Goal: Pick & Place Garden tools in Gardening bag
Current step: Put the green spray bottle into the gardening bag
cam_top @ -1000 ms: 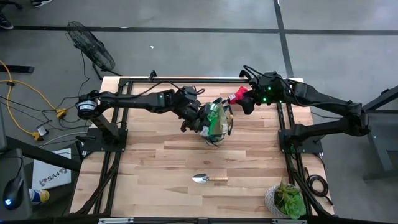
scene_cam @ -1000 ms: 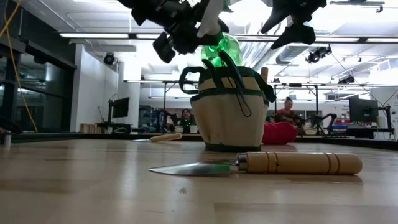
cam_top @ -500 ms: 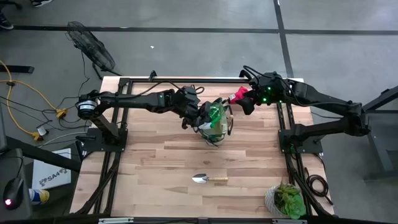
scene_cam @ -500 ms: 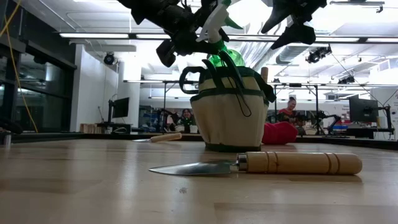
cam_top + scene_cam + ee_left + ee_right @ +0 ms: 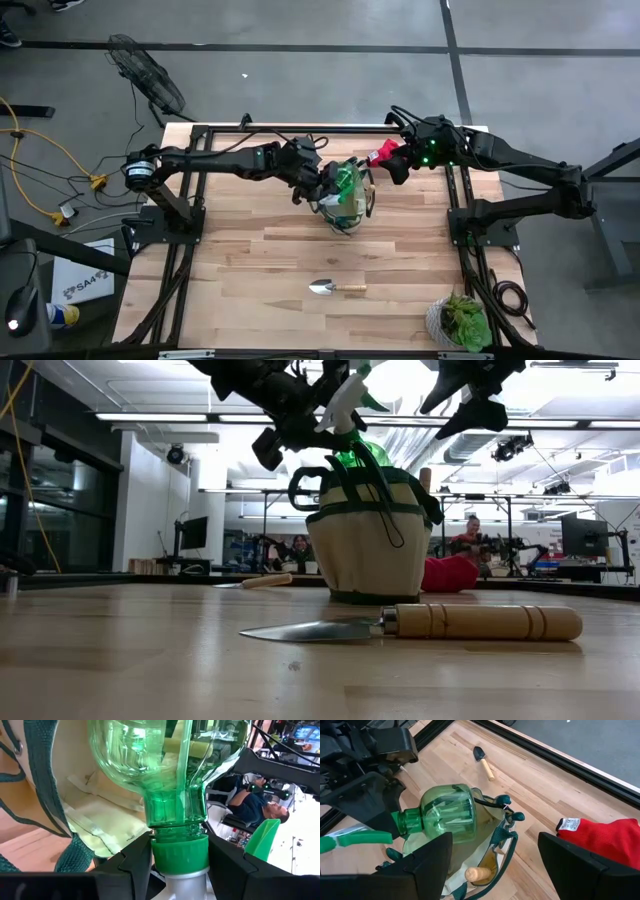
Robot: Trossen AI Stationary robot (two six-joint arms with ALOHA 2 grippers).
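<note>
My left gripper (image 5: 318, 184) is over the left rim of the khaki gardening bag (image 5: 346, 207) and is shut on a clear green spray bottle (image 5: 347, 184). The bottle's body lies in the bag's mouth (image 5: 447, 817). A wooden handle (image 5: 477, 873) sticks up inside the bag. My right gripper (image 5: 394, 168) is open and empty, up in the air right of the bag, near a red glove (image 5: 381, 153) that lies on the table. A silver trowel with a wooden handle (image 5: 337, 287) lies flat near the front. My left gripper pinches the bottle's green screw collar (image 5: 180, 851), just under the spray head, between its two fingers (image 5: 131, 866). The fingers come from the table's left, slanting down, and lie across the neck. The bottle is tilted, base down in the bag's mouth and spray head (image 5: 345, 395) up to the left.
A second small trowel (image 5: 485, 762) lies on the far part of the table, behind the bag. A potted plant (image 5: 460, 320) stands at the front right corner. Bare wood lies between the bag and the front trowel. People sit in the room behind the table.
My left gripper has moved a little toward the far edge and tipped. The bottle's body has sunk lower into the bag's mouth, and its spray head has come down. My right gripper has kept still.
</note>
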